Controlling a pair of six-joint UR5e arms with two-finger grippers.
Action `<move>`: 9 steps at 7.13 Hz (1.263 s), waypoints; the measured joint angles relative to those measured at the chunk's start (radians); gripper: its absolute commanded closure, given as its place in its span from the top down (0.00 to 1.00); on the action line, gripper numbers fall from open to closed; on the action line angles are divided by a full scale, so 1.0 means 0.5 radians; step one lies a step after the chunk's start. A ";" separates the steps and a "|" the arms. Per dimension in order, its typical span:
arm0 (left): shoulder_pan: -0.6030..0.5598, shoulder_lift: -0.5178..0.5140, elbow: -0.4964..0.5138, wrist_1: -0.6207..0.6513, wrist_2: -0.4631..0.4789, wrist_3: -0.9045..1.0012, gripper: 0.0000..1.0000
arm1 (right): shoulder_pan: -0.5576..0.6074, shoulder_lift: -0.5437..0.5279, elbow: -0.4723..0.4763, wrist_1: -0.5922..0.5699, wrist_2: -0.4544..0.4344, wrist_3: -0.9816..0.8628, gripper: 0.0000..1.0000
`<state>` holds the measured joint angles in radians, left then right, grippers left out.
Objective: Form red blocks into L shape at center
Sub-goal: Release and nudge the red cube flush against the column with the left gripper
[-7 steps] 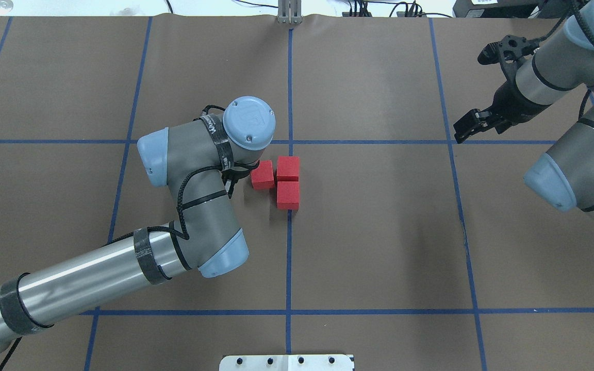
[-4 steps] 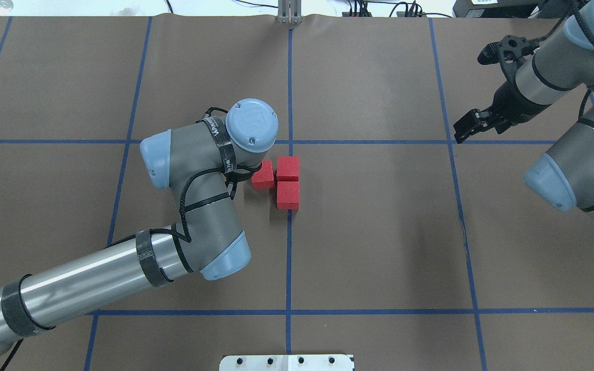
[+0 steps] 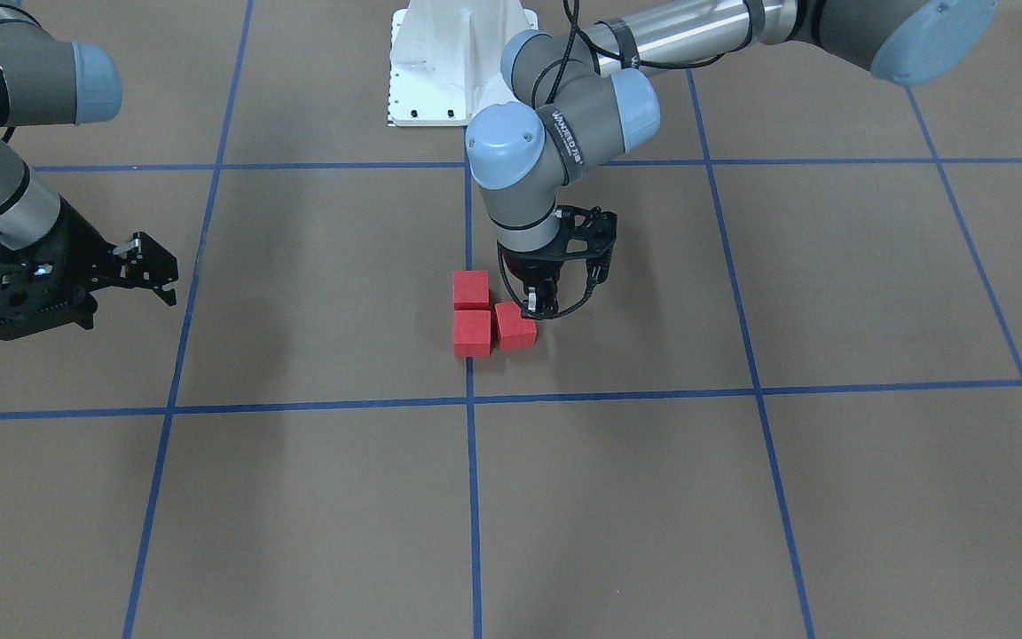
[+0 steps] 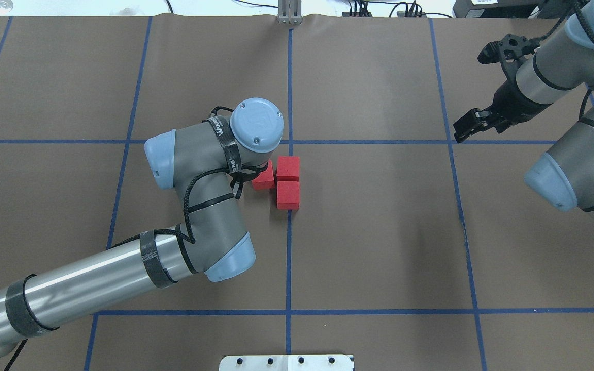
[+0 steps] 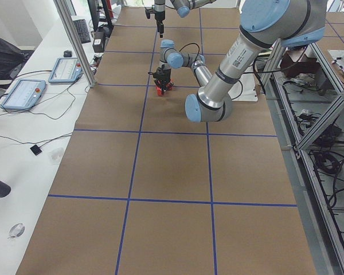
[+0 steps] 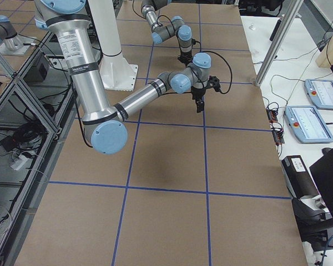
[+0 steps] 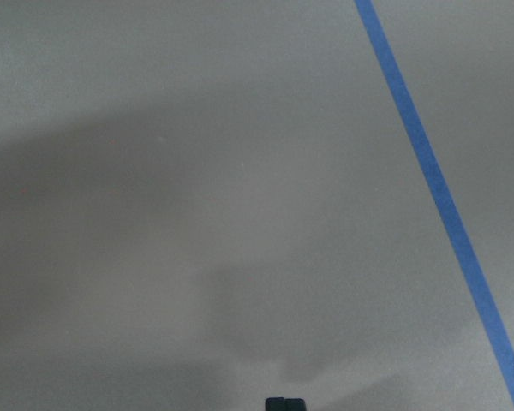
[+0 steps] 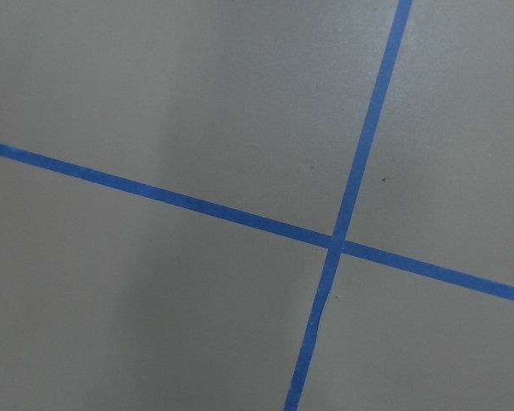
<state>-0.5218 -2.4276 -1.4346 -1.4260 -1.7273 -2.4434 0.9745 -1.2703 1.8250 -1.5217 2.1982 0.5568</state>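
Three red blocks lie at the center on the brown surface. Two (image 4: 287, 168) (image 4: 287, 195) sit touching in a column on the central blue tape line (image 4: 289, 247). The third red block (image 4: 265, 178) lies slightly turned just off the far one's left side, partly under my left wrist. In the front view they show as a column (image 3: 470, 289) (image 3: 471, 332) with the third (image 3: 514, 325) beside it. My left gripper (image 3: 534, 308) is shut, its tip low at that third block's outer side. My right gripper (image 3: 161, 277) is open and empty, far off at the right (image 4: 463, 132).
The white robot base plate (image 4: 286, 362) sits at the near table edge. Blue tape lines (image 4: 379, 141) mark grid squares on the brown paper. My left forearm (image 4: 96, 278) lies across the near-left squares. Cables and a metal bracket (image 4: 290, 13) are at the far edge.
My left wrist has moved a little right toward the blocks. The third block is still a little apart from the pair. The right arm has not moved.
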 measured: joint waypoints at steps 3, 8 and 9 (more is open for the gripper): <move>0.009 0.005 -0.004 -0.096 0.000 0.002 0.00 | 0.002 -0.002 0.001 -0.001 -0.005 0.000 0.99; -0.007 0.008 0.002 -0.135 0.006 0.003 0.00 | 0.001 0.000 -0.003 -0.002 -0.009 0.000 0.99; -0.017 0.009 0.004 -0.135 0.006 0.008 0.00 | 0.000 0.000 -0.006 -0.001 -0.009 0.000 0.99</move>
<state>-0.5304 -2.4232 -1.4325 -1.4937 -1.7243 -2.4393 0.9743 -1.2702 1.8219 -1.5224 2.1936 0.5568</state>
